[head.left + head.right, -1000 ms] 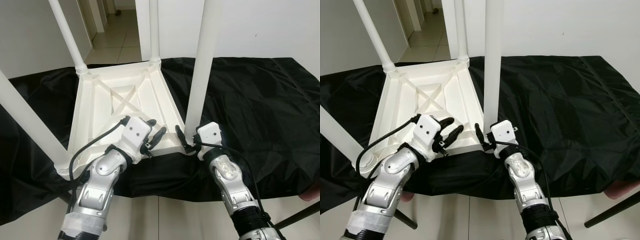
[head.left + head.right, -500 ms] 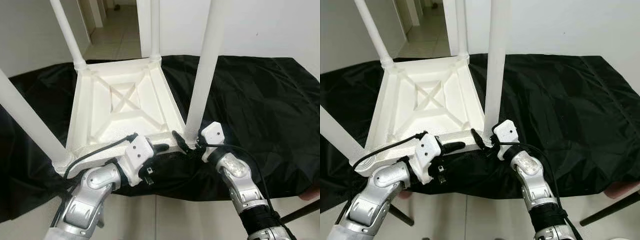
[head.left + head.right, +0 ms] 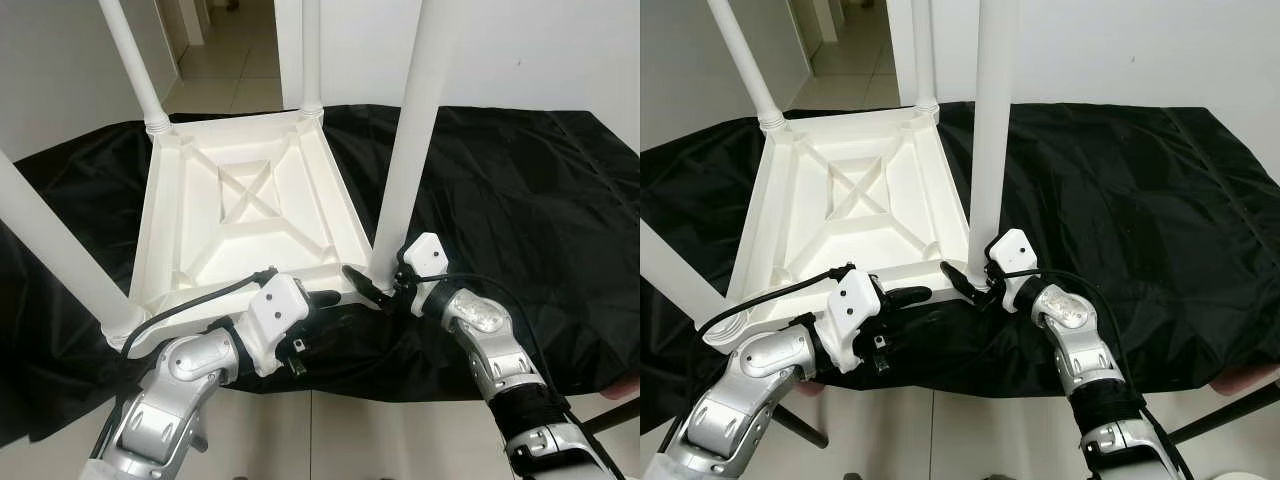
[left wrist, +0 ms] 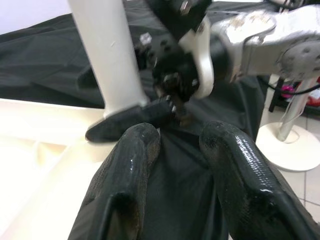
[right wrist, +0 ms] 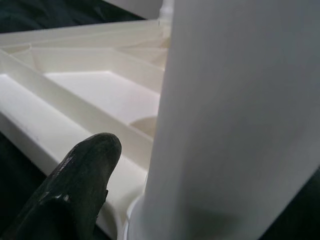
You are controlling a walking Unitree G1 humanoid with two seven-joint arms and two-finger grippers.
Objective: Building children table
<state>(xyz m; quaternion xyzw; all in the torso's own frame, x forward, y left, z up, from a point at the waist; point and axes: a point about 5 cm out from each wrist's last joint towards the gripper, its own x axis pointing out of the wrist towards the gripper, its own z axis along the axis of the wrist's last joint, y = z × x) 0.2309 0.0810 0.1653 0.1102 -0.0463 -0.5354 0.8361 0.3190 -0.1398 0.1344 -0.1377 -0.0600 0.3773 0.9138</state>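
Observation:
A white children's table (image 3: 160, 230) lies upside down on a black cloth (image 3: 520, 200), its legs pointing up. My right gripper (image 3: 368, 288) is at the foot of the near right leg (image 3: 405, 170). In the right wrist view one finger (image 5: 75, 190) stands beside that leg (image 5: 235, 115), which hides the other finger. My left gripper (image 3: 322, 298) sits at the table's near rim, just left of that corner. Its fingers (image 4: 125, 175) stand slightly apart over the cloth, with nothing between them.
The other legs rise at the near left (image 3: 50, 240), far left (image 3: 130, 60) and far right (image 3: 310, 50). The cloth-covered surface ends close to me, with tiled floor (image 3: 400, 430) below. A white round stand base (image 4: 295, 150) sits on the floor to my right.
Since a second ago my left gripper has moved from the table's underside to its near rim. My right gripper has stayed at the leg's foot, while its forearm has swung to the right.

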